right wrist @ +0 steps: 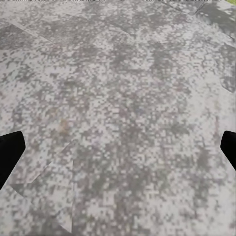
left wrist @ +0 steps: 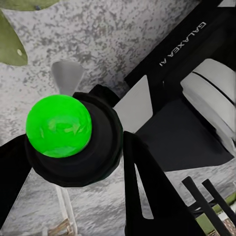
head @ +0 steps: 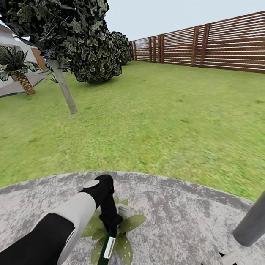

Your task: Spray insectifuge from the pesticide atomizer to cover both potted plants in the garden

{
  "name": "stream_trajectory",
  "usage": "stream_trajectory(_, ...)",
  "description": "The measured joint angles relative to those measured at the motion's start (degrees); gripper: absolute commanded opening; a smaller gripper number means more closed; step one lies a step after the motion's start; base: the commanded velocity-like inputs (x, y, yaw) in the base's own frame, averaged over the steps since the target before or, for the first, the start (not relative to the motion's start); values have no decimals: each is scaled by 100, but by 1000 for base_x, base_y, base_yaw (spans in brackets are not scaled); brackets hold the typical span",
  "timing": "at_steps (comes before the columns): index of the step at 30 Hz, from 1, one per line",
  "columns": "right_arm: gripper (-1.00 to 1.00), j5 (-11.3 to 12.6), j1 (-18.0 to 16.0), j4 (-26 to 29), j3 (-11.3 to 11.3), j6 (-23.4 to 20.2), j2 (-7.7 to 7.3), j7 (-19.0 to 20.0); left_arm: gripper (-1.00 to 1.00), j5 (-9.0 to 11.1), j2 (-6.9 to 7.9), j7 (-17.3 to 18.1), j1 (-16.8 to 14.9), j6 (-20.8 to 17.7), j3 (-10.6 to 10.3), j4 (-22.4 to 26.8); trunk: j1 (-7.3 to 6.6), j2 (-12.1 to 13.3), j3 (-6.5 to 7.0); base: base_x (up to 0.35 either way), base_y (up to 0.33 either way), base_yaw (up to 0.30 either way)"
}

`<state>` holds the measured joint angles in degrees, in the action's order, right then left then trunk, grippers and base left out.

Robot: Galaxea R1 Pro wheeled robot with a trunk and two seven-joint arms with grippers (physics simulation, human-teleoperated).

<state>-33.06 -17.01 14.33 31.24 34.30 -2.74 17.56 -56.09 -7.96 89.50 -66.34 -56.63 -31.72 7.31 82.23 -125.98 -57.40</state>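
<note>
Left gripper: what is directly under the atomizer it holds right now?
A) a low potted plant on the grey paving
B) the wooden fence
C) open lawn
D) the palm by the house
A. In the head view the left gripper holds the dark green atomizer pointing down over a low potted plant, whose pointed leaves spread on the grey paving.

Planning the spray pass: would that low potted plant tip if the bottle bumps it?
Probably not easily: the potted plant sits low on flat paving, its leaves spreading wide. The leaves likely bend. The bottle in the left gripper hangs right over it.
</note>
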Motion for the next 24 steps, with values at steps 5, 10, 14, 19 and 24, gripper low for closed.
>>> stream_trajectory(5,100,0,1,2,0,1,0,0,-100,0,12,-1,6,-1,-1,41,1,0,0,16,0,-170)
stream_trajectory(10,100,0,1,2,0,1,0,0,-100,0,12,-1,7,-1,-1,45,1,0,0,1,0,-263)
stream_trajectory(14,100,0,0,0,0,0,0,0,-100,0,14,0,16,-2,1,42,1,0,0,0,0,-70)
stream_trajectory(19,100,0,0,-6,0,0,0,0,-100,1,43,0,231,11,-20,44,1,0,0,0,0,-7)
stream_trajectory(24,100,0,0,-8,0,0,0,0,-100,0,48,0,299,-10,-34,49,1,0,0,0,0,0)
